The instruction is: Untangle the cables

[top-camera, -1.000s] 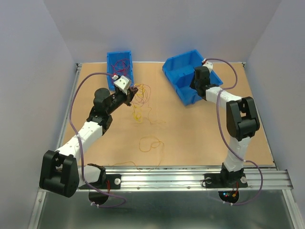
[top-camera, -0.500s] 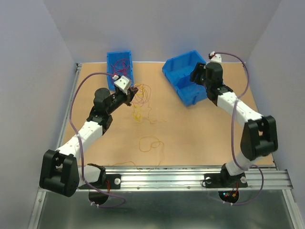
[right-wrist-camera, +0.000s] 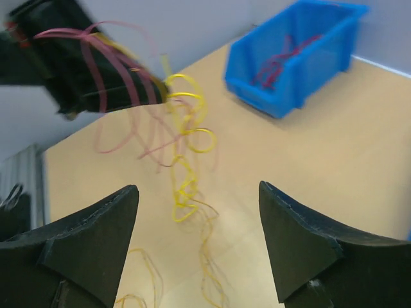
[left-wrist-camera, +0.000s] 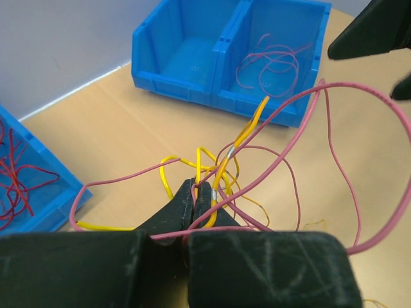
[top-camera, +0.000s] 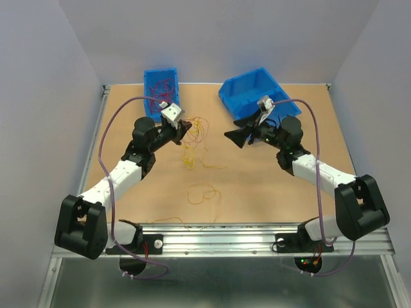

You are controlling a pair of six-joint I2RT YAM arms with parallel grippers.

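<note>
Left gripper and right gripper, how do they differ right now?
The left gripper is shut, the right gripper wide open. The left gripper pinches the tangle of red and yellow cables; the right gripper holds nothing. The left gripper points right, the right gripper left, toward the tangle. Both are black and face each other across the cables.

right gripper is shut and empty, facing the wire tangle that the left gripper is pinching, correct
Not quite: the right gripper is open, not shut; the right wrist view shows its jaws spread wide. The rest holds: it is empty and faces the wire tangle pinched by the left gripper.
</note>
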